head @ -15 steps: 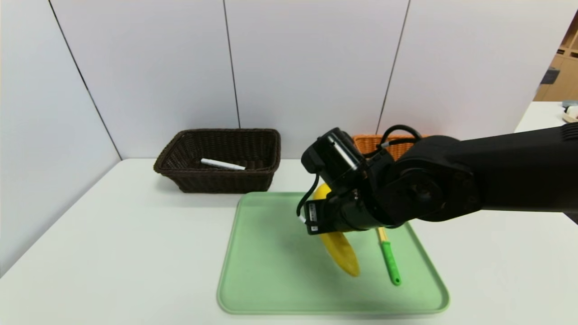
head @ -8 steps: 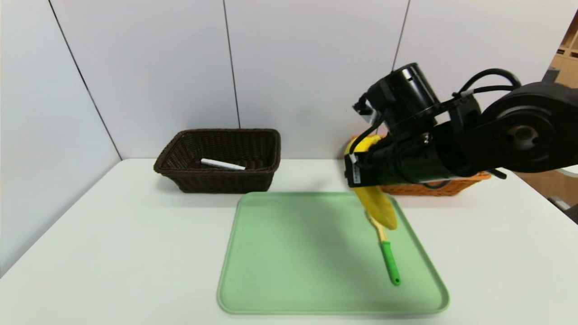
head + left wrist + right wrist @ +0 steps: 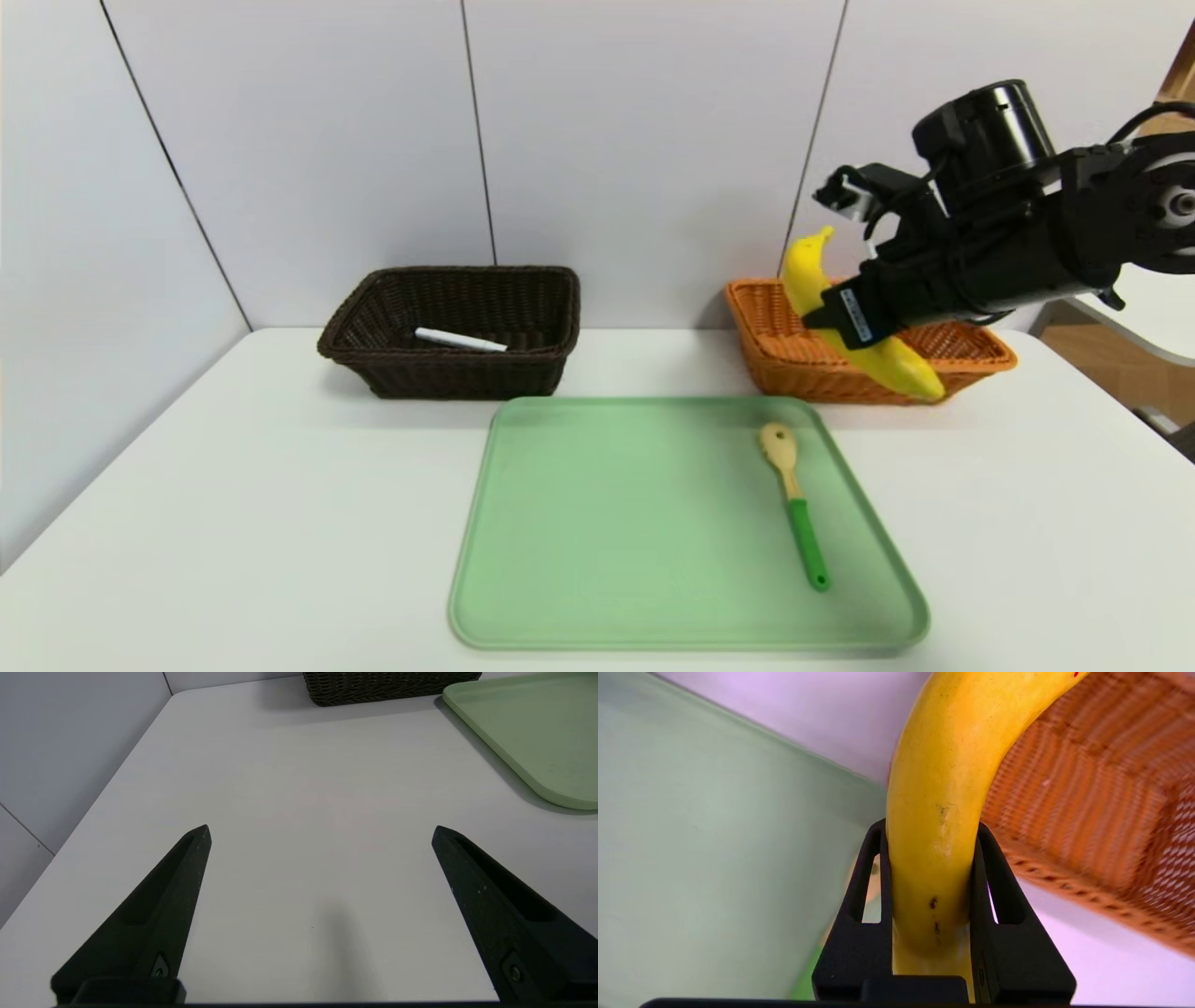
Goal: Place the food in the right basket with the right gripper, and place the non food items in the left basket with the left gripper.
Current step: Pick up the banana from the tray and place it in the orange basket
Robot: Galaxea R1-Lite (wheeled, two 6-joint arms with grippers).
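The right pincer [image 3: 931, 858] was clamped on the banana [image 3: 941, 812], aloft near the surface's [image 3: 280, 485] far right corner, presumably for the orange basket [image 3: 775, 350]; the left pincer [image 3: 322, 833], apart, waited over the surface's left side.

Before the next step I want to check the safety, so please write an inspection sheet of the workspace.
Surface: white table, nothing spilled seen.
Job's things: banana raised at orange basket; marker in dark basket; spoon on green tray.
Clutter: nothing seen.
Grippers: right gripper closed on banana; left gripper open, above table.
Cables: black loops along right arm.
Surroundings: pale panels behind baskets.
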